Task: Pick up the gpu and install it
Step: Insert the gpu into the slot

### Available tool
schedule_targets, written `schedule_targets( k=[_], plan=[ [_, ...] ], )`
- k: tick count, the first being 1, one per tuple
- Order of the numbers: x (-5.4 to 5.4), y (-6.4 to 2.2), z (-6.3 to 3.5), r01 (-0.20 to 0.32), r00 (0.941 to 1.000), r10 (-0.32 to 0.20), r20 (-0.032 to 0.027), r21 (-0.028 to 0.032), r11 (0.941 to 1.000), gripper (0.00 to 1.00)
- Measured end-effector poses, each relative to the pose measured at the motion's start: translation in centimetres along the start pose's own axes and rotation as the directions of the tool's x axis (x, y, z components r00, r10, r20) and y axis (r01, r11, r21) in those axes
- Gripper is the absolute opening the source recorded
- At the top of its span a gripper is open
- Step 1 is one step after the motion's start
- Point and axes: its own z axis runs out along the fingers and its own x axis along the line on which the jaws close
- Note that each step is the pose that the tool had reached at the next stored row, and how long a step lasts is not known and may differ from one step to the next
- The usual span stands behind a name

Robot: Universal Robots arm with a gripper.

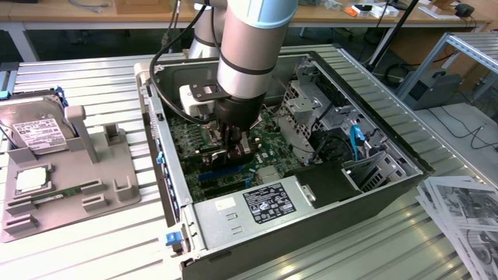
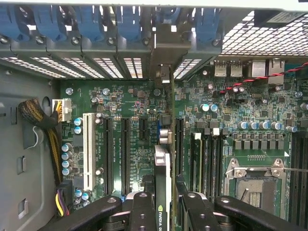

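Observation:
The gpu point(image 2: 163, 166) is seen edge-on in the wrist view, a thin dark card with a green-lettered label. It stands upright over the green motherboard point(image 2: 134, 120) between the black expansion slots point(image 2: 126, 154). Its silver bracket point(image 2: 166, 72) reaches the rear slot openings of the case. My gripper point(image 2: 163, 204) is shut on the card, one black finger point(image 2: 142, 211) on each side. In the exterior view my gripper point(image 1: 233, 153) is down inside the open computer case point(image 1: 365, 192), with the gpu point(image 1: 221, 158) low over the board.
A white slot point(image 2: 88, 149) and cable bundle point(image 2: 41, 120) lie to one side of the card, memory slots and the CPU socket point(image 2: 255, 178) to the other. Outside the case, a hard drive point(image 1: 35, 131) stands on a grey fixture point(image 1: 86, 186). Papers point(image 1: 467, 216) lie at the exterior view's right.

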Motion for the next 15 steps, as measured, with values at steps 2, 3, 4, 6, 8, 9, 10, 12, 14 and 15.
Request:
schedule_targets(
  k=[2, 3, 4, 6, 8, 9, 10, 12, 14, 15],
  plan=[
    [0.00, 0.00, 0.00, 0.000, 1.0000, 0.000, 0.0001, 0.0000, 1.0000, 0.27],
    [0.00, 0.00, 0.01, 0.000, 1.0000, 0.000, 0.0001, 0.0001, 1.0000, 0.27],
    [0.00, 0.00, 0.01, -0.001, 1.0000, 0.001, 0.0001, 0.0000, 1.0000, 0.27],
    [0.00, 0.01, 0.01, -0.007, 1.0000, 0.007, 0.0003, 0.0002, 1.0000, 0.27],
    [0.00, 0.01, 0.01, -0.011, 0.9999, 0.011, 0.0003, 0.0003, 0.9999, 0.27],
    [0.00, 0.01, 0.01, -0.011, 0.9999, 0.011, 0.0004, 0.0003, 0.9999, 0.27],
    [0.00, 0.02, 0.01, -0.011, 0.9999, 0.011, 0.0004, 0.0003, 0.9999, 0.27],
    [0.00, 0.02, 0.01, -0.011, 0.9999, 0.011, 0.0004, 0.0003, 0.9999, 0.27],
    [0.06, 0.02, 0.01, -0.011, 0.9999, 0.011, 0.0005, 0.0004, 0.9999, 0.27],
    [0.17, 0.02, 0.01, -0.011, 0.9999, 0.011, 0.0005, 0.0003, 0.9999, 0.27]
  ],
)
